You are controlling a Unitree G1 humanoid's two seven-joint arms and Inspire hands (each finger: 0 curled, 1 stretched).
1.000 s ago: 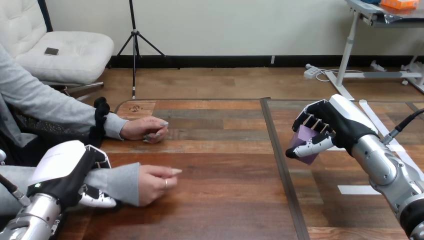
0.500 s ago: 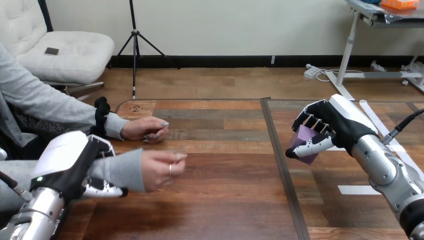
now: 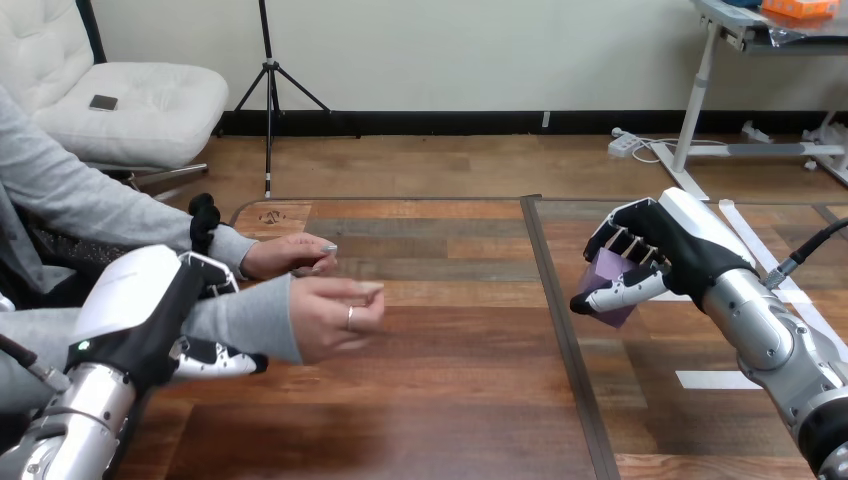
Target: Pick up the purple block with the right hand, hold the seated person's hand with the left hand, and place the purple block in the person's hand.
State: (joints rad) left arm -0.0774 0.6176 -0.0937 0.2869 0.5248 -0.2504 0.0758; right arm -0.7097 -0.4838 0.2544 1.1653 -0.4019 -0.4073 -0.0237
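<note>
My right hand (image 3: pixel 668 248) hovers over the right half of the table, its fingers and thumb curled round the purple block (image 3: pixel 607 287), which is lifted off the wood. At the lower left my left hand (image 3: pixel 150 320) is wrapped round the grey-sleeved forearm of the person, thumb beneath the sleeve and fingers over it. The person's near hand (image 3: pixel 335 313) is raised above the table with loosely curled fingers, well apart from the block. The person's far hand (image 3: pixel 290 254) rests on the table behind it.
A dark seam (image 3: pixel 556 320) runs front to back between the two tabletops. White tape strips (image 3: pixel 715 379) lie on the right tabletop near my right arm. Bare wood lies between the person's near hand and the block.
My left hand has lifted the person's forearm up and to the right, so the near hand has risen off the table. My right hand with the block has stayed put.
</note>
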